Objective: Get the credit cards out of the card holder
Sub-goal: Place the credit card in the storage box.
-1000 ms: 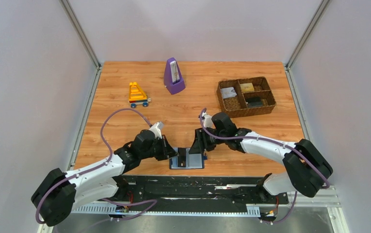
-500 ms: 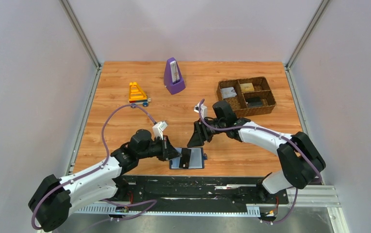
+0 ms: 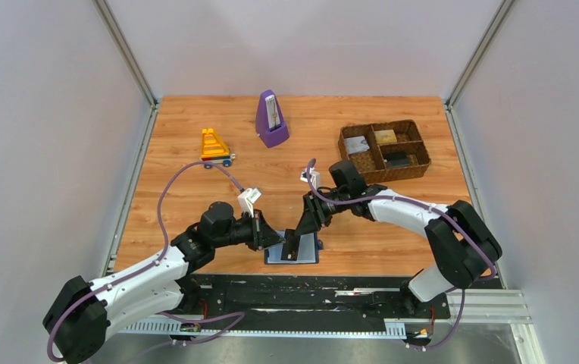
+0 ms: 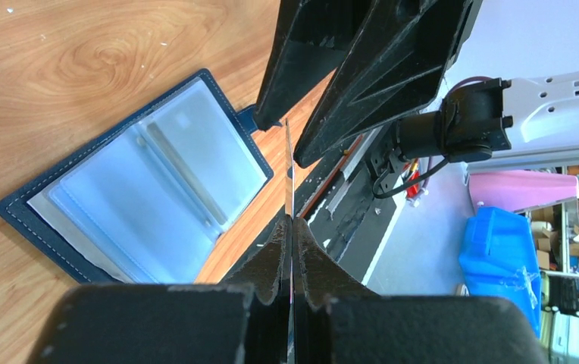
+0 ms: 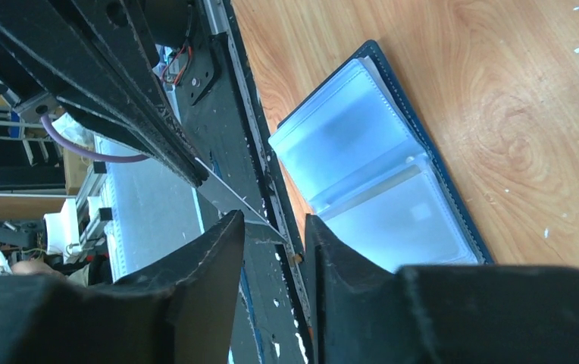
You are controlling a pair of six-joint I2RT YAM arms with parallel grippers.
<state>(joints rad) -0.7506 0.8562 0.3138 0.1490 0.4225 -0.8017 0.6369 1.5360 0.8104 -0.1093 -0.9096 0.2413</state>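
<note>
The card holder lies open on the wood near the table's front edge, blue-grey sleeve pages up. My left gripper is shut on a thin black credit card, held on edge just above the holder's left half. The right gripper is open, its two fingers straddling the card's far end with a gap on either side. Whether other cards sit in the sleeves cannot be told.
A brown woven basket with a few cards in its compartments stands at the back right. A purple metronome and an orange toy stand at the back. A black rail runs just past the holder.
The right gripper left the holder, rose, then came back down-left to straddle the card. The left gripper drew up slightly with the card, tilting it on edge.
</note>
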